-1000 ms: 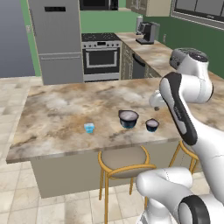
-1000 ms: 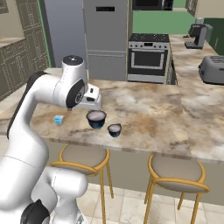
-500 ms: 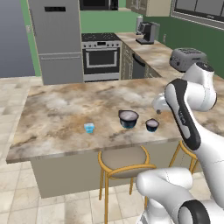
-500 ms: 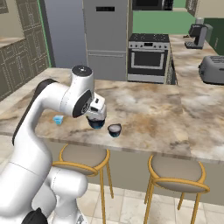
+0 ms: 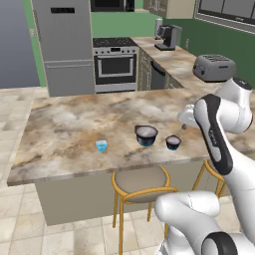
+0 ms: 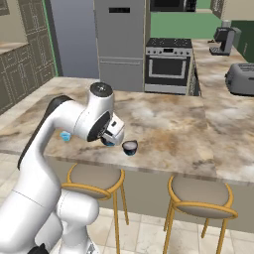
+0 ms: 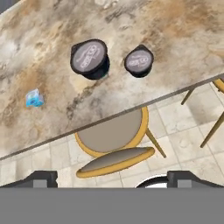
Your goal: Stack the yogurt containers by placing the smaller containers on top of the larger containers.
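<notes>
the gripper (image 5: 185, 117), at centre right of the left base view, hangs above the bench with nothing between its fingers; in the hand view its two dark fingertips (image 7: 41, 178) sit far apart at the bottom corners of the frame, so the gripper is spread wide and empty.

nearest the front edge of the bench (image 5: 60, 134), at lower centre-right of the left base view, stands the small dark-blue tub (image 5: 173, 142), grey top up, on the bench surface. it appears at upper right of centre in the hand view (image 7: 139, 61) and just right of the arm in the right base view (image 6: 130, 147). just beside it, toward frame left and a little further back, stands the wide dark-blue tub (image 5: 146, 135), also upright on the bench, its pale top bare; in the hand view it lies upper left of centre (image 7: 90, 58). the two tubs are near each other but apart. well to the left of both, at centre left of the left base view, sits the tiny light-blue cup (image 5: 101, 146), alone on the bench; it shows at middle left of the hand view (image 7: 34, 98).

progress, as judged from this arrangement: no container rests on another, so no stacking is done. all placements appear to remain, starting with a grasp of one of the smaller containers; the gripper is nearest the small dark-blue tub.

below the bench edge, a round stool (image 7: 111, 138) with a yellow frame stands on the tiled floor.
</notes>
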